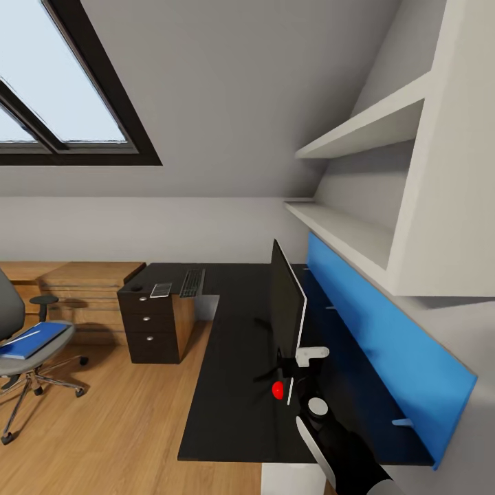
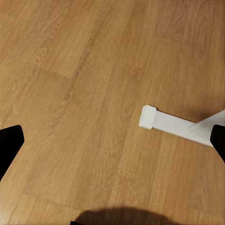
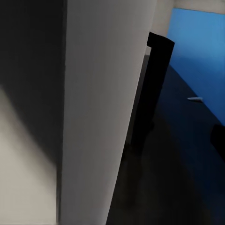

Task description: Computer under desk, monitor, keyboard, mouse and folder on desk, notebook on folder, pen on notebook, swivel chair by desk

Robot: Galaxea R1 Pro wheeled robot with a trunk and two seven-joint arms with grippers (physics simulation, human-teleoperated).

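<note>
My right gripper sits at the rear of the monitor on the black worktop; I cannot tell whether its jaws grip it. My left gripper hangs spread open over the wooden floor. Farther off, the keyboard lies above the drawers. The blue folder rests on the swivel chair.

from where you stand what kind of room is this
Likely an attic home office or study corner: a skylight set in a sloped ceiling, a black L-shaped desk carrying a monitor and keyboard, and a swivel chair on wood flooring.
</note>
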